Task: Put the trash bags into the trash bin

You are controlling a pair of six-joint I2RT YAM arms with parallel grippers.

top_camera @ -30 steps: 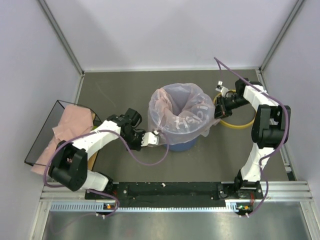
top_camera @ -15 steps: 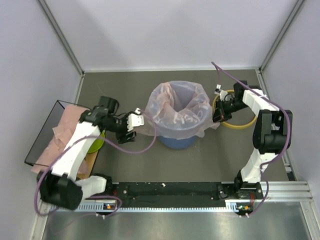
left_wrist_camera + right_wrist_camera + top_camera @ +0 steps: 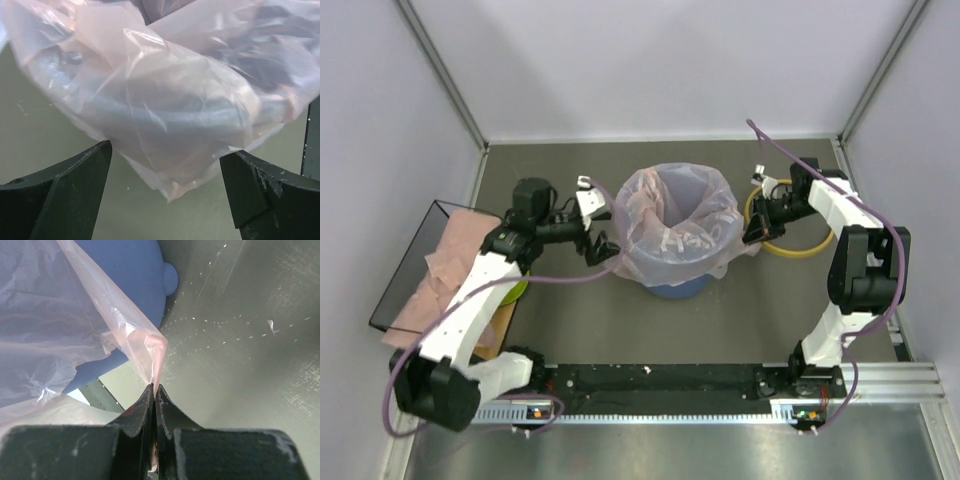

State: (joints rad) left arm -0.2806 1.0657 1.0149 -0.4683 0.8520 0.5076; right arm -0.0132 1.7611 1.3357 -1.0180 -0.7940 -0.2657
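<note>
A pale pink trash bag (image 3: 675,222) lines the blue trash bin (image 3: 676,288) in the middle of the table, its mouth open and its edge draped over the rim. My left gripper (image 3: 595,218) stands open just left of the bin. In the left wrist view, a loose corner of the bag (image 3: 170,100) hangs between the wide-apart fingers (image 3: 75,190), which do not pinch it. My right gripper (image 3: 751,231) is shut on the bag's right edge. The right wrist view shows that edge (image 3: 150,352) pinched at the tips (image 3: 154,388), beside the blue bin wall (image 3: 130,285).
A yellow ring (image 3: 798,248) lies flat on the table right of the bin, under the right arm. At the left edge, a black tray (image 3: 405,262) holds more pink bags (image 3: 455,255). A green bowl (image 3: 516,290) sits next to it.
My left gripper has opened and let go of the bag. It moved from the bin's front left up to its left side. The right gripper kept its hold.
</note>
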